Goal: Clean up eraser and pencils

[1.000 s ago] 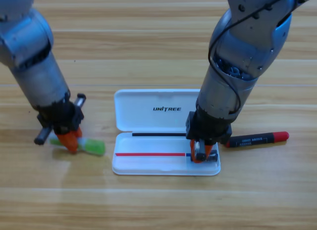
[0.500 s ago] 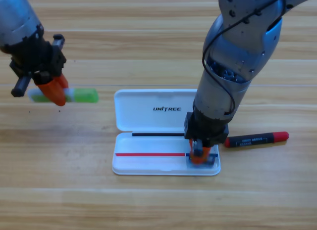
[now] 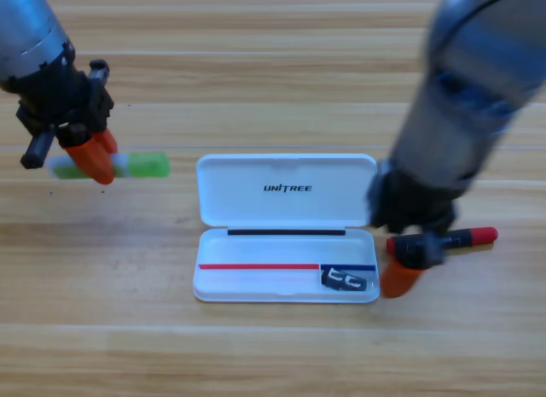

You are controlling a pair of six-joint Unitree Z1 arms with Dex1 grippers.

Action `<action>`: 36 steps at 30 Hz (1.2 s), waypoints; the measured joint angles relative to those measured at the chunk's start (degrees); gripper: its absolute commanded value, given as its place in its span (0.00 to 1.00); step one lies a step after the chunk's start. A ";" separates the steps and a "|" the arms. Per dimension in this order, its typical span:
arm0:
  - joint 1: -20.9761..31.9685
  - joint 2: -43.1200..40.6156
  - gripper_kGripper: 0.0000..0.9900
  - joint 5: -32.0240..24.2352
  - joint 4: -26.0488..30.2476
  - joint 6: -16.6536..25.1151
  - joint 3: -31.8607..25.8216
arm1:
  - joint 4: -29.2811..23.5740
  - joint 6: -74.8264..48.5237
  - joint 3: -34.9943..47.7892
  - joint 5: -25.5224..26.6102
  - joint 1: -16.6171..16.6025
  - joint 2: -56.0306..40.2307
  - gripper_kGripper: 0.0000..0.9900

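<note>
Now one eraser [image 3: 345,280] lies in the case [image 3: 285,288]; one pencil [image 3: 465,238] beside the right tool [image 3: 399,279], grip unclear.

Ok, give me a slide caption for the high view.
Eraser in open case; right gripper beside pencil; left gripper holds green object.

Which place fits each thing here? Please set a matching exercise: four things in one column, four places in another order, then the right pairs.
Things:
1. eraser
2. pencil
3. green marker
4. right gripper

Places:
A. on the table right of the white case, partly hidden by the right arm
B. in the case's tray, at its right end
C. left of the case, at the left gripper
D. just off the case's lower right corner

Pairs: 1-B, 2-A, 3-C, 4-D
</note>
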 measured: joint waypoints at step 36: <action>-16.67 20.09 0.00 -3.21 1.65 -17.84 -14.58 | -9.00 -20.14 5.64 -3.98 -12.93 7.41 0.00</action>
